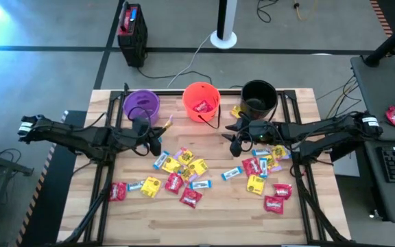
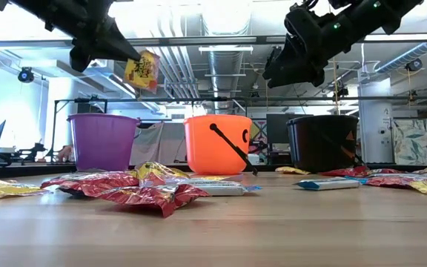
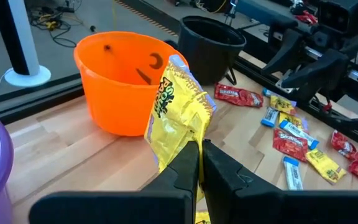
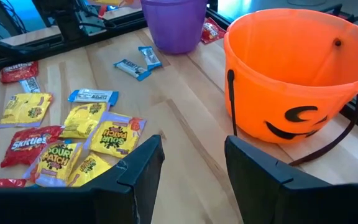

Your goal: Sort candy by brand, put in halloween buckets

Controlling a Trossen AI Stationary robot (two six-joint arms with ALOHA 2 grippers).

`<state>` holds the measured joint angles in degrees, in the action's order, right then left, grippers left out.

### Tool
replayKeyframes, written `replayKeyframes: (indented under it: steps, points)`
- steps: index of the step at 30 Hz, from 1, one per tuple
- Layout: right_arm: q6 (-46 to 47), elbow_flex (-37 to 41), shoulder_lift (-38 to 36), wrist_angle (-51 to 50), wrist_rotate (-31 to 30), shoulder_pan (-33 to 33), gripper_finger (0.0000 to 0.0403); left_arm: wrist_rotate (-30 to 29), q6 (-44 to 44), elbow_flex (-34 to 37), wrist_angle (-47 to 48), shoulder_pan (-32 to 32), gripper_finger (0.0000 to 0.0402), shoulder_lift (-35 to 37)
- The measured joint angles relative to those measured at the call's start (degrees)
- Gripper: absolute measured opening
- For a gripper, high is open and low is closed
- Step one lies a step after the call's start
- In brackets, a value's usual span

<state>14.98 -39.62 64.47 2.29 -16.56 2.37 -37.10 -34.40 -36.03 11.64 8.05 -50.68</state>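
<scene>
The left hand (image 3: 200, 163) is clamped on a yellow candy packet (image 3: 178, 112), raised between purple bucket (image 1: 141, 105) and orange bucket (image 1: 201, 100). The right hand (image 4: 191, 163), apparently empty, hovers partly open above the desk (image 1: 218, 213).

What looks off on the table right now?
Nothing damaged or spilled. One yellow wrapped candy packet lies apart from the pile, between the round orange plastic bucket and the round black plastic bucket. All buckets stand upright.
</scene>
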Motion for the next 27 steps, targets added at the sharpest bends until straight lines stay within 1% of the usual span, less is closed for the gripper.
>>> replayKeyframes:
  steps: [4,7,9,11,14,16,18,20,23,27]
  points:
    - [0.0,0.0,0.0,0.0,0.0,0.0,0.0166,-0.2,0.0,0.0,0.0,0.0,0.0,0.0]
    - [0.0,0.0,0.0,0.0,0.0,0.0,0.0166,-2.9,-0.7,0.0,0.5,0.0,0.0,0.1]
    - [0.5,0.0,0.0,0.0,0.0,0.0,0.0166,-6.0,-2.3,-0.9,2.9,0.0,0.0,0.2]
    - [0.5,0.0,0.0,0.0,0.0,0.0,0.0166,-11.5,-4.7,-2.5,7.5,0.0,0.0,0.1]
    - [0.6,0.0,0.0,-0.1,0.0,0.0,0.0166,-20.3,-9.1,-5.4,18.9,-0.4,0.0,0.0]
    - [0.6,0.0,0.0,0.0,0.0,0.0,0.0166,-22.2,-12.6,-7.0,25.7,-1.8,0.0,0.0]
    - [0.6,0.0,0.0,0.0,0.0,0.0,0.0166,-22.3,-15.5,-8.0,31.0,-4.5,0.0,0.1]
    - [0.6,0.0,0.0,0.0,0.0,0.0,0.0166,-21.3,-17.2,-8.2,34.2,-7.7,0.0,0.1]
    - [1.0,0.0,0.0,0.0,0.0,0.0,0.0166,-18.5,-15.9,-7.7,34.5,-13.3,0.0,0.0]
    - [1.2,0.0,0.0,0.1,0.0,0.0,0.0166,-12.9,-12.3,-6.9,34.4,-21.7,0.0,0.0]
